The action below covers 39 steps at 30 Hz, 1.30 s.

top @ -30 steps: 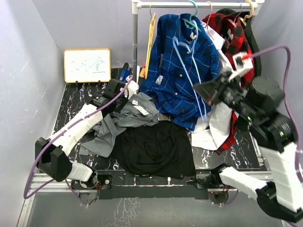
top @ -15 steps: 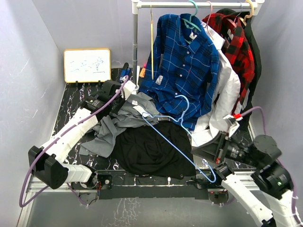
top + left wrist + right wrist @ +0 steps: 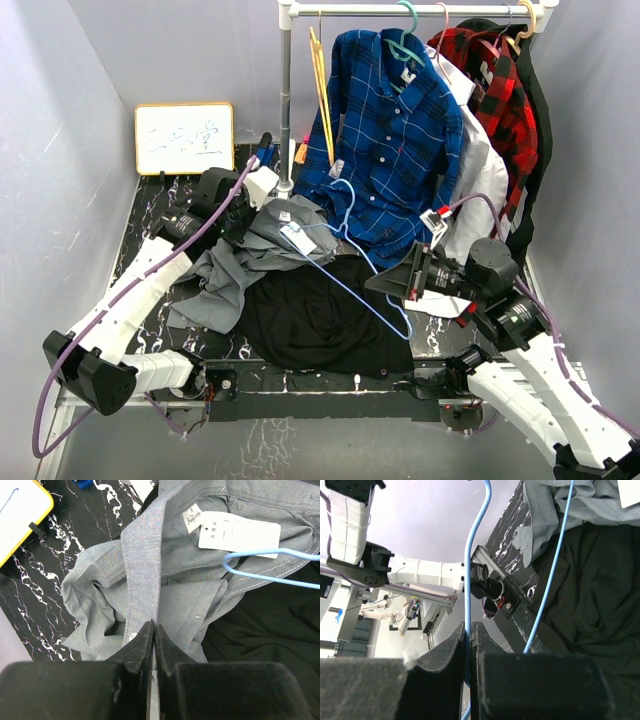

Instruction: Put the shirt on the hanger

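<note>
The left gripper (image 3: 152, 628) has its two fingers pressed together, pinching a grey edge of the shirt (image 3: 262, 250). The shirt lies crumpled on the table (image 3: 150, 215), partly on a black cloth (image 3: 320, 315). The right gripper (image 3: 469, 629) pinches the thin blue hanger (image 3: 467, 580) tight. The hanger's far end hangs above the shirt, by a white tag (image 3: 239, 534).

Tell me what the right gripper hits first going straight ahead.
Probably the left arm's base, though depth is unclear; the right gripper, shut on the hanger, points past the black cloth.
</note>
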Motion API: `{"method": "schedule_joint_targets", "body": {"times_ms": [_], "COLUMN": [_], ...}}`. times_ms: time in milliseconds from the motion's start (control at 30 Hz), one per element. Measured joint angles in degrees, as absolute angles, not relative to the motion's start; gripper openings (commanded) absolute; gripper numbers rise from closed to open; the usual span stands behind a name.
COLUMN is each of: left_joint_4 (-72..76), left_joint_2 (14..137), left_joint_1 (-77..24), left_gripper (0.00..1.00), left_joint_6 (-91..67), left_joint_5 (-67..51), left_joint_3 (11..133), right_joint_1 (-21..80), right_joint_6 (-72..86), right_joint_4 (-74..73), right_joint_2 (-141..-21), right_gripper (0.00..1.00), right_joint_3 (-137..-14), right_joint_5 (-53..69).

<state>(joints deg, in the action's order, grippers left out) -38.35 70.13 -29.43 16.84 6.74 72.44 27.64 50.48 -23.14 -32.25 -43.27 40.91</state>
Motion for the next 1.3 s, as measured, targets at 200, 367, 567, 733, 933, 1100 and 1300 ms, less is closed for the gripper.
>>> {"method": "schedule_joint_targets", "body": {"times_ms": [200, 367, 567, 733, 933, 1100, 1300], "left_joint_4": [-39.51, -40.27, -40.86, -40.84, -41.6, -41.69, -41.65], "left_joint_2": [69.52, 68.42, 68.36, 68.36, 67.79, 66.76, 66.61], "left_joint_1": [-29.36, -29.36, -28.64, -27.11, -26.33, -25.78, -25.54], "left_gripper": [0.0, 0.0, 0.0, 0.0, 0.0, 0.0, 0.0], "left_joint_6": [16.75, 16.73, 15.81, 14.96, 14.72, 14.35, 14.33], "left_joint_5": [5.96, 5.89, 4.56, 3.18, 1.93, 1.23, 0.82], "left_joint_3": [72.44, 72.71, 75.48, 77.03, 76.93, 76.75, 76.75], "right_joint_1": [27.64, 28.18, 32.21, 34.5, 34.5, 34.92, 35.94], "right_joint_6": [51.42, 51.48, 49.45, 46.85, 45.17, 45.74, 47.07], "right_joint_4": [-11.46, -6.2, -4.19, -3.92, -0.23, 6.42, 13.87], "right_joint_2": [-36.21, -40.12, -46.89, -51.57, -55.57, -61.56, -68.42], "right_gripper": [0.0, 0.0, 0.0, 0.0, 0.0, 0.0, 0.0], "right_joint_3": [-39.44, -39.38, -40.84, -41.32, -42.5, -42.68, -42.7], "right_joint_5": [41.04, 41.12, 40.03, 38.44, 37.54, 38.2, 40.56]}}
